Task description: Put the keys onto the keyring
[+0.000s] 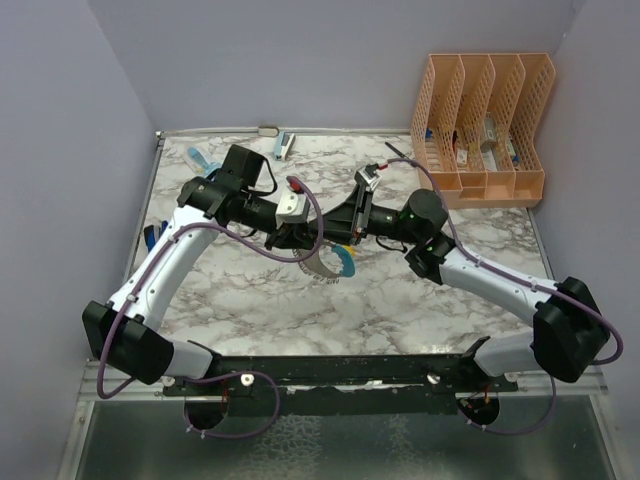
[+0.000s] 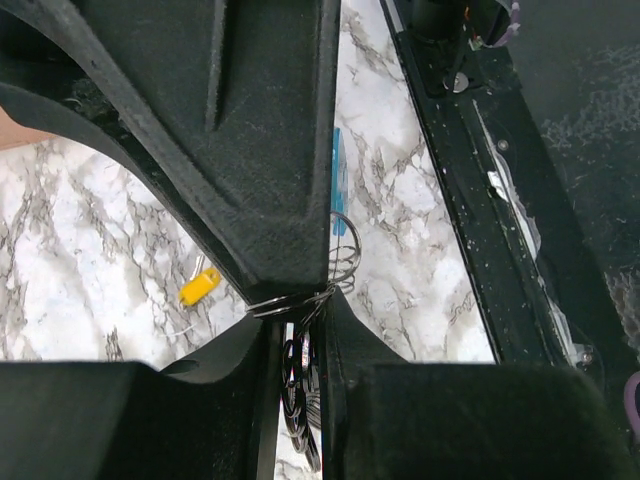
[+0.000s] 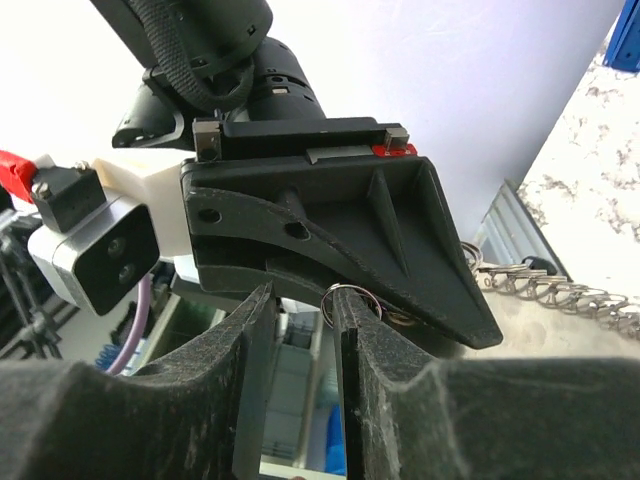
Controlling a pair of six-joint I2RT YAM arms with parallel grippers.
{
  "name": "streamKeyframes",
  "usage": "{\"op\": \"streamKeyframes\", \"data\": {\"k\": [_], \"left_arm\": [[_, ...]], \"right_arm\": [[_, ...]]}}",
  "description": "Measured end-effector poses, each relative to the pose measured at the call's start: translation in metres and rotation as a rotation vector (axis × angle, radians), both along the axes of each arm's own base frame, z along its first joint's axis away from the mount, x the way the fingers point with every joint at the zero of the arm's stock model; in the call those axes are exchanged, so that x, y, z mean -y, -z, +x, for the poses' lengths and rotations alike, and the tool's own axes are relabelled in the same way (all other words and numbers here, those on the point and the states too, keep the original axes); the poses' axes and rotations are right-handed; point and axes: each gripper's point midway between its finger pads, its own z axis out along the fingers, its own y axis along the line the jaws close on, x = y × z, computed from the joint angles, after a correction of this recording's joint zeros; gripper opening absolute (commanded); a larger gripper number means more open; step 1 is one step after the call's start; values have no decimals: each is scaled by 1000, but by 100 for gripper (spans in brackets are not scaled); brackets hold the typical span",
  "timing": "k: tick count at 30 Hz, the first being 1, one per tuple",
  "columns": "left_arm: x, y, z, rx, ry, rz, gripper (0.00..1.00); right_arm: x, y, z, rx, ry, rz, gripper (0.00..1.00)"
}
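Observation:
The keyring, a gray ribbed loop with a light-blue section, hangs over mid-table where both arms meet. My left gripper is shut on the keyring's wire coils, and dark rings sit in the narrow slot between its fingers. In the right wrist view my right gripper stands open, with nothing in the gap. A small wire ring rests at the tip of one of its fingers, just under the left gripper's finger. A yellow key lies loose on the marble below.
An orange slotted file rack stands at the back right. A blue-handled tool and a small blue-and-black item lie at the back left. A black rail runs along the near edge. Walls close in on both sides.

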Motion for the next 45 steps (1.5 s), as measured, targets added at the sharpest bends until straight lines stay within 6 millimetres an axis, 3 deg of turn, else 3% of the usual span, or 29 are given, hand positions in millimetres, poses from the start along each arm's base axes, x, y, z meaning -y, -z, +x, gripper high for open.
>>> {"op": "streamKeyframes", "data": {"k": [16, 20, 30, 32, 35, 38, 45], "left_arm": [[-3, -21, -12, -76, 6, 6, 0], [-2, -23, -15, -109, 13, 10, 0], [-1, -27, -26, -180, 50, 9, 0], [-2, -27, -27, -186, 55, 11, 0], [-3, -27, -29, -190, 62, 17, 0], [-4, -26, -32, -194, 68, 19, 0], [-3, -22, -37, -210, 86, 16, 0]], "right_arm": [[0, -10, -2, 216, 9, -58, 11], [0, -15, -1, 267, 17, -73, 1], [0, -14, 2, 313, 27, -102, 1], [0, -12, 2, 312, 26, -108, 7], [0, -9, 2, 318, 24, -125, 29], [2, -4, 2, 344, 28, -167, 44], [28, -18, -8, 627, 111, -252, 47]]}}
